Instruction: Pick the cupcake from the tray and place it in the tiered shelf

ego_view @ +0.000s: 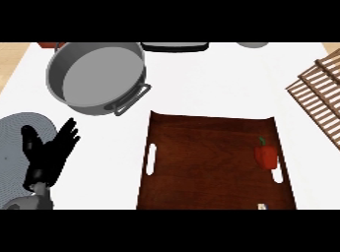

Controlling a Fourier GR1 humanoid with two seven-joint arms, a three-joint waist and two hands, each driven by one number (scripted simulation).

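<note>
The dark wooden tray (201,162) lies in the lower middle of the head view. A red pepper (266,154) rests near its right handle slot. A small pale thing (262,206) peeks in at the tray's lower edge, cut off by the view; I cannot tell whether it is the cupcake. The slatted wooden tiered shelf (329,106) stands at the right edge. My left hand (50,150) rests open at the lower left, fingers up, far from the tray's contents. My right hand does not show.
A large grey pot (96,74) with a side handle stands at the upper left, just above the tray's corner. A round grey placemat (5,147) lies under my left hand. Small objects line the far edge of the white counter (216,83).
</note>
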